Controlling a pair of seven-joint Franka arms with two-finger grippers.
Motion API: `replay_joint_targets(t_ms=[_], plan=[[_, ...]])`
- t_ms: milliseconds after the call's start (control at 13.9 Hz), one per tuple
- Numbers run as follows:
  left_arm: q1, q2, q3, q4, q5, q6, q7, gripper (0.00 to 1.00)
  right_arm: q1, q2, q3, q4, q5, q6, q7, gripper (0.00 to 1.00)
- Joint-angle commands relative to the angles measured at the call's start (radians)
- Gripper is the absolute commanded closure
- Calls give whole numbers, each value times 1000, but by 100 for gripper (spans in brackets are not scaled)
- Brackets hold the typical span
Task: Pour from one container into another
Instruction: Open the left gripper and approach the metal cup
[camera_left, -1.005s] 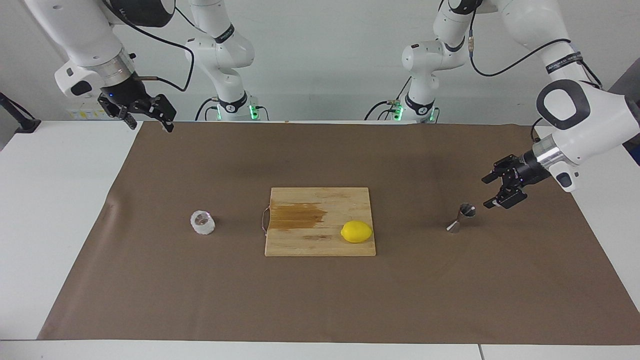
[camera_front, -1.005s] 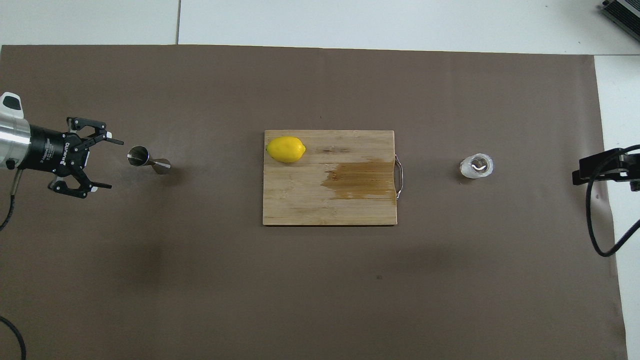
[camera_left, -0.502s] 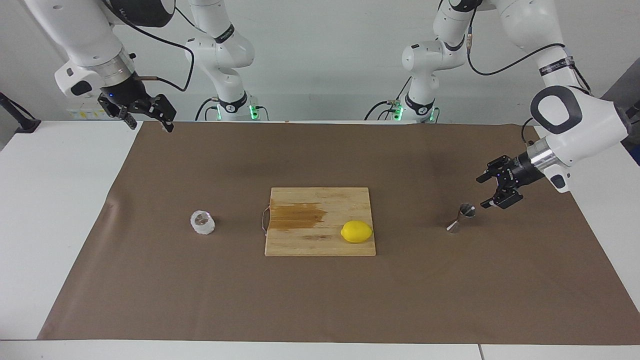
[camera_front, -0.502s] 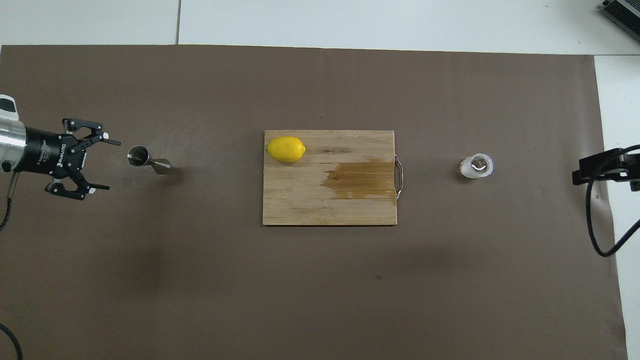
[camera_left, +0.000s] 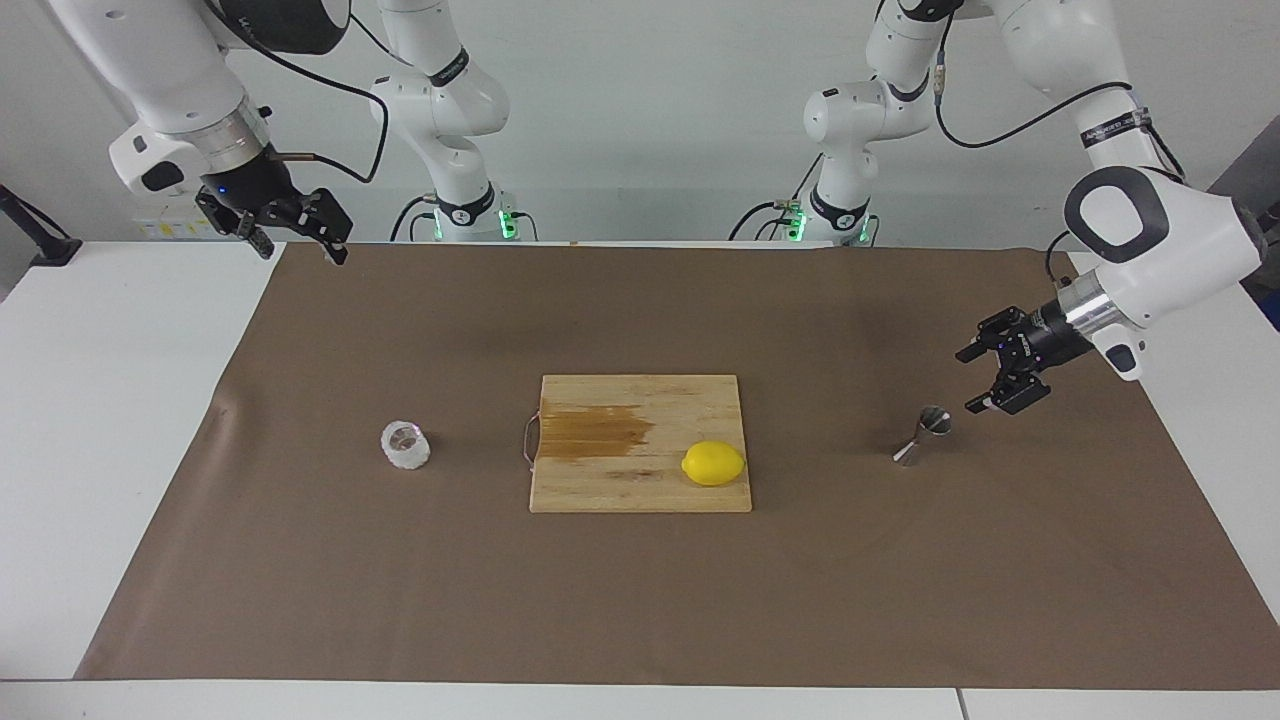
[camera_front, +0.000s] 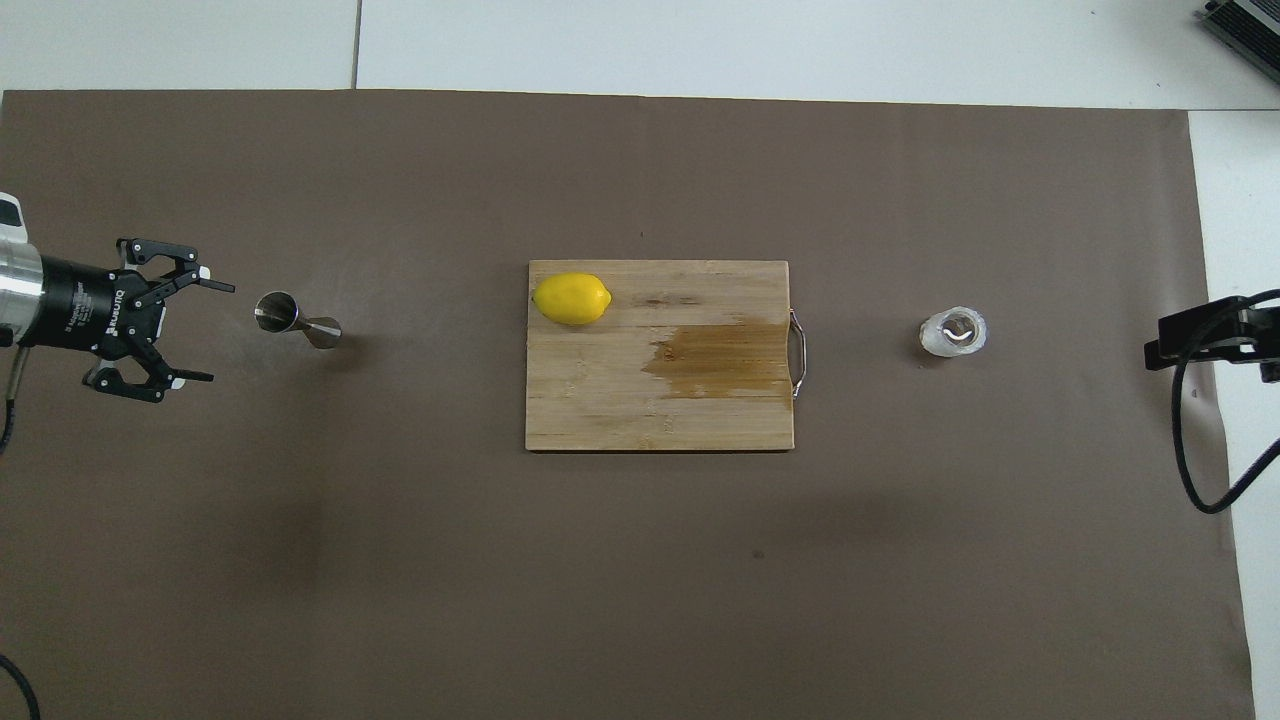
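Note:
The small clear glass cup (camera_left: 405, 445) (camera_front: 953, 332) with a bumpy whitish wall stands on the brown cloth toward the right arm's end of the table. Toward the left arm's end stands the silvery steel jigger (camera_left: 925, 435) (camera_front: 297, 320). My left gripper (camera_left: 966, 382) (camera_front: 220, 333) hovers low just beside the jigger, on the side away from the board. It is open, points at the jigger and holds nothing. My right gripper (camera_left: 305, 252) (camera_front: 1160, 352) waits raised over the cloth's edge at its own end of the table, open and empty.
A wooden cutting board (camera_left: 640, 490) (camera_front: 660, 425) lies between the two containers. It has a dark wet stain and a metal handle on the cup's side. A yellow lemon (camera_left: 713, 463) (camera_front: 571, 298) rests on it. The brown cloth (camera_left: 640, 600) covers most of the table.
My left gripper has barely moved. The right arm, cup, jigger and lemon have not moved.

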Motion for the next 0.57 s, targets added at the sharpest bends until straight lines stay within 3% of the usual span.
replay_joint_targets(t_ms=[0, 144, 502], plan=[[2, -28, 33, -26, -42, 8, 1, 0, 3, -14, -7, -12, 5, -11, -9, 0], [-1, -11, 33, -29, -152, 44, -13, 0, 3, -14, -7, -10, 4, -11, -9, 0], [-6, 37, 33, -65, -242, 118, -33, 0, 3, -14, -7, -12, 5, -11, -9, 0]])
